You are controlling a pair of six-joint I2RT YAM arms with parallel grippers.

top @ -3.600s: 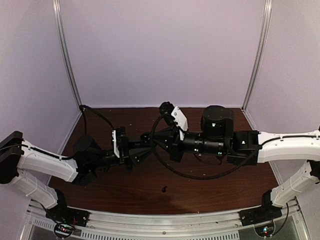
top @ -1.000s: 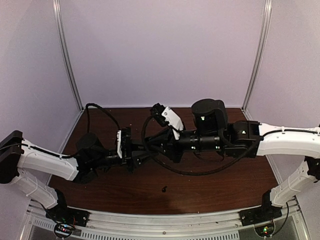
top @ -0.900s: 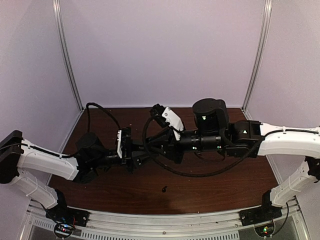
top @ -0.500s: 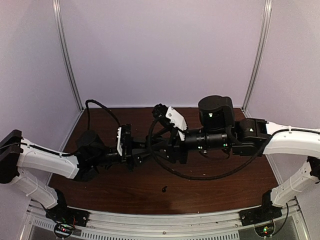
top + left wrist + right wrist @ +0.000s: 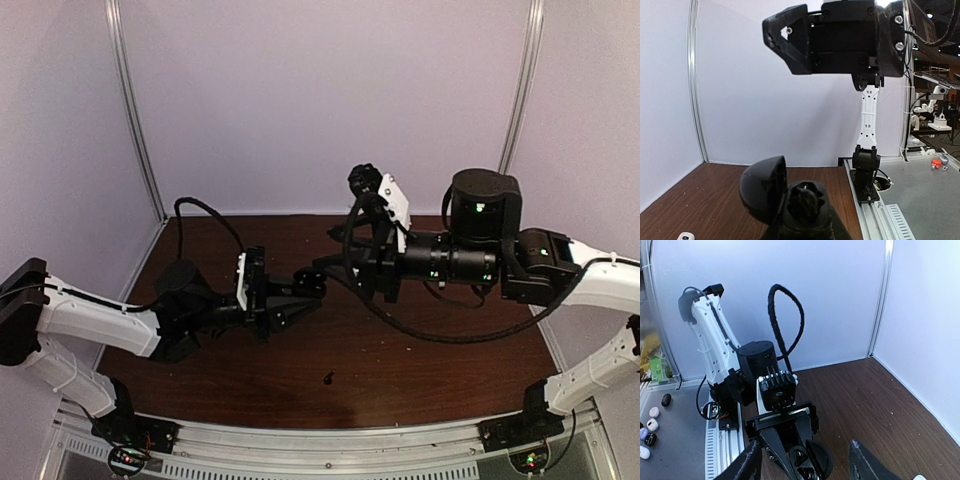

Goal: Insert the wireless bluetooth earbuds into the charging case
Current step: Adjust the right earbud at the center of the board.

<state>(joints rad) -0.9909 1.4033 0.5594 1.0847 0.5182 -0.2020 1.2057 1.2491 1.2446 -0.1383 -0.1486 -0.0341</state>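
Pinching a glossy black charging case (image 5: 765,192), lid swung open.
Left fingers (image 5: 777,447) grip its base, arm reaching inward; right fingers (image 5: 752,462) hover spread, pointing at it from nearby.

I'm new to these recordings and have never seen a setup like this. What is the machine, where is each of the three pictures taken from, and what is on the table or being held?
It is a robot with a left arm and a right arm, bolted at the near edge of a brown table. One picture looks down from above and behind the arms. The other two come from a camera on each wrist.

The left gripper is shut on a black charging case with its lid flipped open. What sits inside is too dark to name. The right gripper is open and empty, facing the case.

Near the table's front lies a tiny black piece, probably an earbud. A small white thing is cut off at the left wrist picture's bottom edge.
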